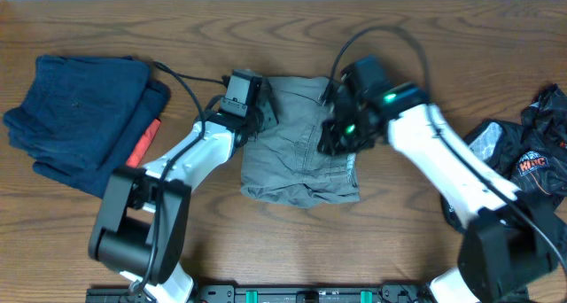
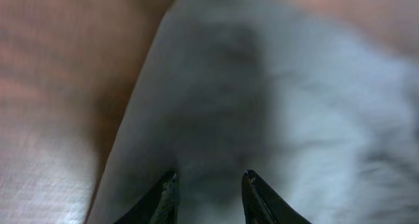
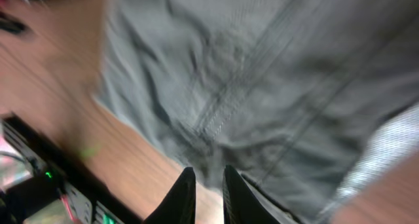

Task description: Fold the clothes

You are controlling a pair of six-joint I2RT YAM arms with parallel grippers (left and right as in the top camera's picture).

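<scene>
The grey garment [image 1: 301,152] sits on the table [image 1: 399,245] between both arms, folded to a lumpy rectangle; only tidying seems left. The left fingers [image 2: 163,198] are parted and empty; the right fingers [image 3: 180,198] are nearly together, grip unclear.

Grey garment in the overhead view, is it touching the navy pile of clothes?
No, the grey garment lies in the middle, with bare table between it and the navy pile.
</scene>
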